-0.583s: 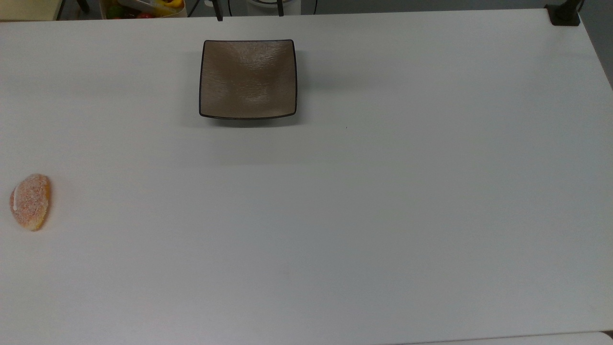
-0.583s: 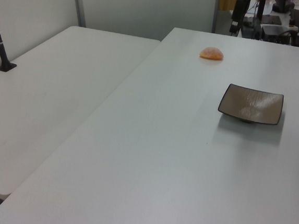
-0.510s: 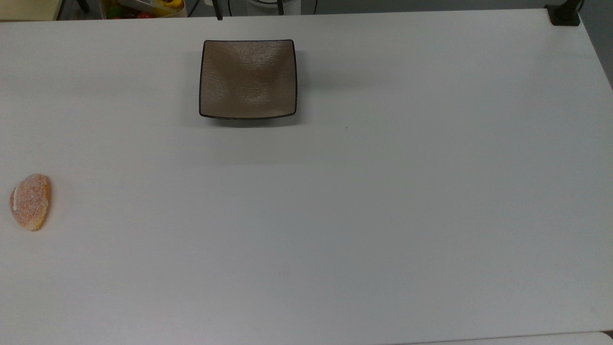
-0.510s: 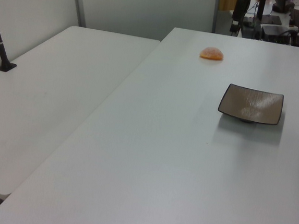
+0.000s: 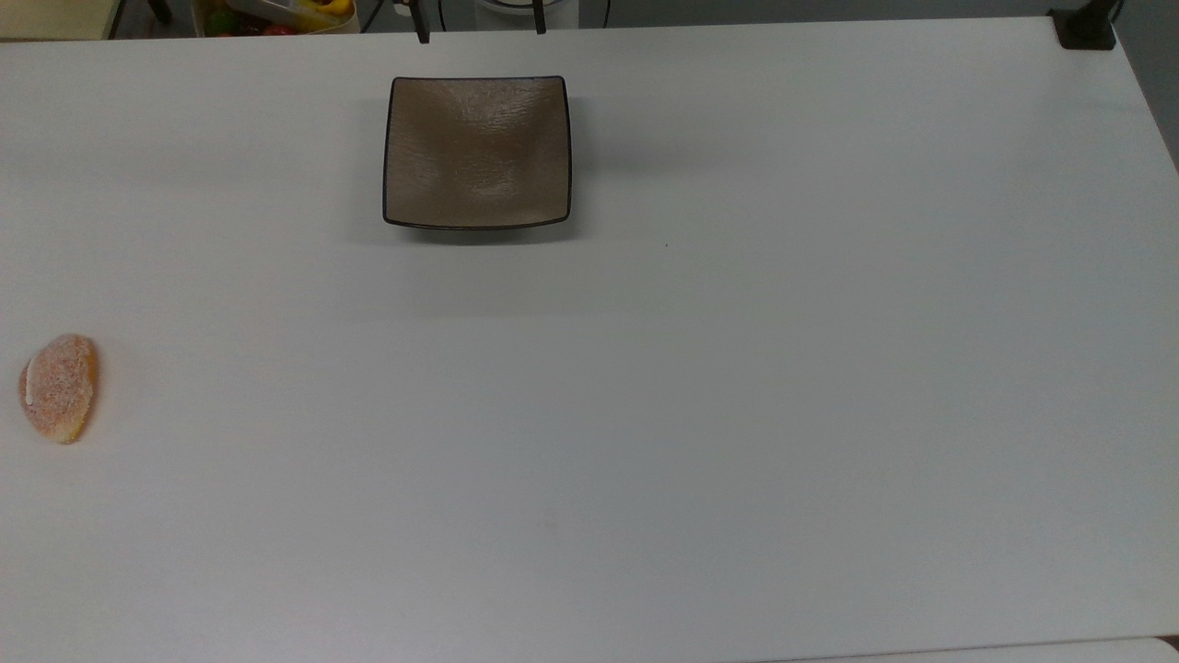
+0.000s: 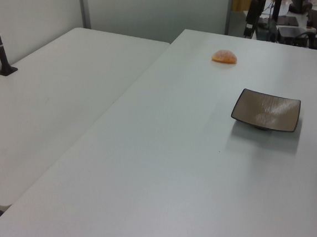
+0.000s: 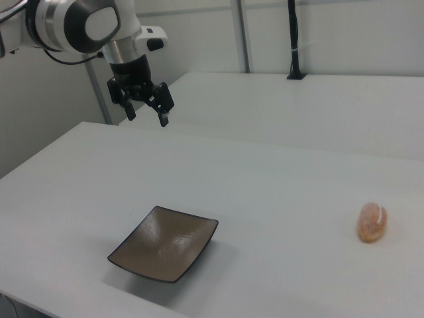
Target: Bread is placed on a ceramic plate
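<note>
I am hanging my jaws (image 7: 147, 110) spread wide and empty, high above the white desk (image 7: 278, 199) and beyond the far side of the square brown-taupe ceramic plate (image 7: 164, 242). To the right view's right of that plate, well apart from it, the small oval orange-tan bread with a sugary speckled crust (image 7: 371, 221) is lying alone on the desk. It is looking light and soft, likely to dent, with a crumbly crust. I am judging that a gentle pinch across its narrow middle suits it best.
</note>
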`<state>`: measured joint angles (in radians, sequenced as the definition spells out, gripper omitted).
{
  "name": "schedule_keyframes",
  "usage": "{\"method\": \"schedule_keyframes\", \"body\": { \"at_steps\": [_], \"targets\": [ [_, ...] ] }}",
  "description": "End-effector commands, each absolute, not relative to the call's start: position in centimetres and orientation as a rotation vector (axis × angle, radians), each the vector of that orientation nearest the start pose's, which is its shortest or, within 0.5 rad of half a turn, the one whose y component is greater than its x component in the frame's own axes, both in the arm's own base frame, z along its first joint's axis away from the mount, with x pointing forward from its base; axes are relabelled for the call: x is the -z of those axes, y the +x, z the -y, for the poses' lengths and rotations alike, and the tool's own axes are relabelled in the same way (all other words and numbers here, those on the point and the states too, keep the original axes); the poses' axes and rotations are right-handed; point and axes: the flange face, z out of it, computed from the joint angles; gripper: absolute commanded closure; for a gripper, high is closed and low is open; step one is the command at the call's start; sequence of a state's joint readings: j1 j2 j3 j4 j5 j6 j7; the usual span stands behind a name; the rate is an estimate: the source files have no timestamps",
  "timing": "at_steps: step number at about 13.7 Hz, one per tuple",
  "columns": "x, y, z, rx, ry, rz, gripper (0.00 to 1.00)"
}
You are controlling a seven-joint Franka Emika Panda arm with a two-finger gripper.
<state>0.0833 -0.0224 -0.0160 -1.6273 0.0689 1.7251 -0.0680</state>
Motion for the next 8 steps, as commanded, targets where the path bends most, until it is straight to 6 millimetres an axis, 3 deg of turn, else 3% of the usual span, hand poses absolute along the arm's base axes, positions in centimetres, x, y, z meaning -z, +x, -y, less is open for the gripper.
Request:
{"method": "schedule_keyframes", "body": {
  "at_steps": [1,5,8],
  "targets": [
    [-62.5,55.7,-3.9,0.218,-3.044,0.219,0.00],
    [-61.6,55.8,-3.9,0.179,-3.045,0.242,0.00],
    [-61.6,55.8,-2.8,0.185,-3.034,0.425,0.00]
  ]
}}
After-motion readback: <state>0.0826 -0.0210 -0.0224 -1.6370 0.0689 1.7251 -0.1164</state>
